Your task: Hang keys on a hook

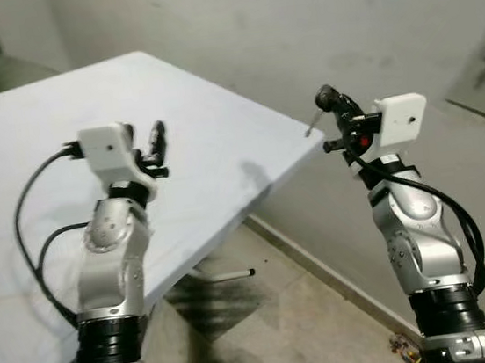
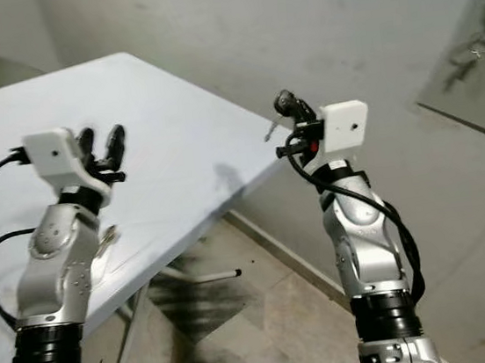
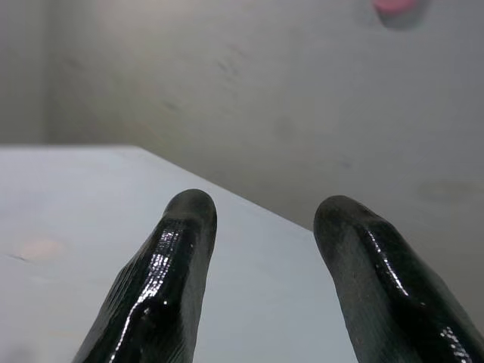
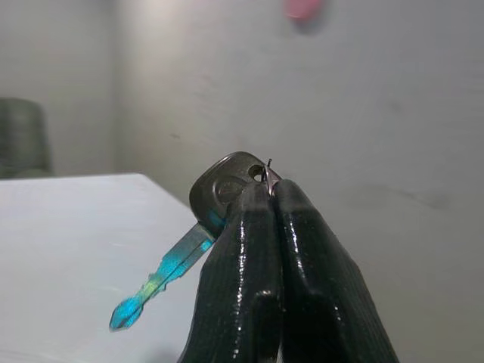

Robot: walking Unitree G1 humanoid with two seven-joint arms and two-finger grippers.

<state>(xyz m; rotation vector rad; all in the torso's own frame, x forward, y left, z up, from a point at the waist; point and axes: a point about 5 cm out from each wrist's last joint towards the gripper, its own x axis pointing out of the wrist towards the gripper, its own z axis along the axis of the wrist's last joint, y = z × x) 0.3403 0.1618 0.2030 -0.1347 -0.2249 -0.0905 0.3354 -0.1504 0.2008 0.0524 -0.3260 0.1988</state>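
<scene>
a dark-headed key [image 4: 215,203] pinched in the right claw [image 4: 271,189], blade seemingly angled downward.

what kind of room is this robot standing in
Probably a plain room in a home: a white folding table against a bare grey wall, a tiled floor, and a pink hook on the wall. The right claw holds a key.

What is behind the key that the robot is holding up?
Behind the key, pinched in the right gripper, are a plain grey wall and a blurred pink spot high up. The fingers cover part of the key's head.
</scene>
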